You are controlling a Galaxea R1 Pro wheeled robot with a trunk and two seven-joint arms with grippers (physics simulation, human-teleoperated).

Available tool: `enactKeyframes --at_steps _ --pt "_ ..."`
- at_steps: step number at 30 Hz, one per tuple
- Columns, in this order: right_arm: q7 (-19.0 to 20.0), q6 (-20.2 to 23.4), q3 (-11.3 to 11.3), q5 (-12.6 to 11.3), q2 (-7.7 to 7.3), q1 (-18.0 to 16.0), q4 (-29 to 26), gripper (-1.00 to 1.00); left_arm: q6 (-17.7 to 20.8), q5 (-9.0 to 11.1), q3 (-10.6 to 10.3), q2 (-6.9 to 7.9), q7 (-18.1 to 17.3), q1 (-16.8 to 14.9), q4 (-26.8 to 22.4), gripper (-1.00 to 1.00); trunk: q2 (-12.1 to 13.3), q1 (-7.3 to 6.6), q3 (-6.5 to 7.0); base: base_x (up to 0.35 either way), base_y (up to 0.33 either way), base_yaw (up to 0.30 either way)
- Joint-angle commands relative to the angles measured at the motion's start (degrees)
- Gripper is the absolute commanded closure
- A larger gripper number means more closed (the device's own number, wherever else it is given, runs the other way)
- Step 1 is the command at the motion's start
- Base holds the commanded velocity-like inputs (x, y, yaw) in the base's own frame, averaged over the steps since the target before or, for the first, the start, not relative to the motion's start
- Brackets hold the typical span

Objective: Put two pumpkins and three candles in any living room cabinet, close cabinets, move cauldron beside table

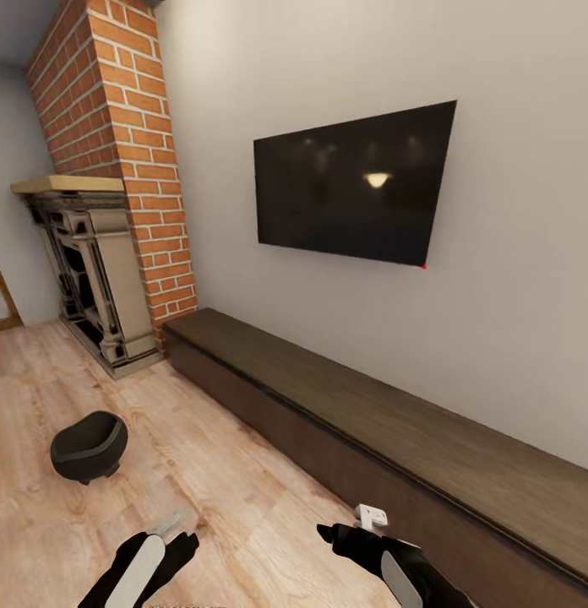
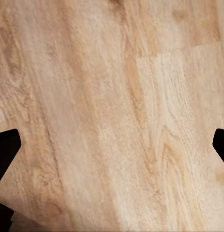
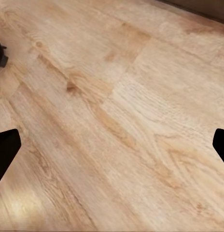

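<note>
The black cauldron (image 1: 89, 446) sits tilted on the wood floor at the left, ahead of my left gripper (image 1: 177, 530). The long low dark brown cabinet (image 1: 370, 418) runs along the wall under the TV, its fronts flush and shut. My right gripper (image 1: 326, 534) hovers over the floor just in front of the cabinet. In the wrist views both grippers, left (image 2: 114, 145) and right (image 3: 114, 145), stand open over bare floorboards with nothing between the fingers. The pumpkins, candles and table are out of view.
A brick chimney with a stone fireplace (image 1: 95, 270) stands at the cabinet's far left end. A dark TV (image 1: 353, 186) hangs on the wall above the cabinet. Wood floor (image 1: 243, 507) spreads between the cauldron and the cabinet.
</note>
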Motion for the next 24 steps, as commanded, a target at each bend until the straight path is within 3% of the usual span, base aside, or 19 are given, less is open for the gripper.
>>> enactKeyframes --at_steps 1,16,24 --pt "-0.04 0.25 0.10 -0.34 -0.03 -0.02 -0.06 -1.00 0.00 0.50 -0.25 0.02 0.53 -0.03 -0.05 -1.00 0.39 -0.23 0.12 0.000 0.000 0.276" --pt "-0.48 0.25 0.10 -0.26 0.14 -0.02 0.00 -1.00 -0.07 0.89 -0.17 -0.08 0.47 -0.03 0.07 -1.00 5.60 -3.09 2.46 0.000 0.000 0.276" --pt "-0.68 0.18 0.03 3.68 0.14 -0.02 0.00 -1.00 -0.04 1.18 -0.11 -0.07 0.49 -0.03 0.08 -1.00 5.60 -3.09 2.46 0.000 0.000 0.276"
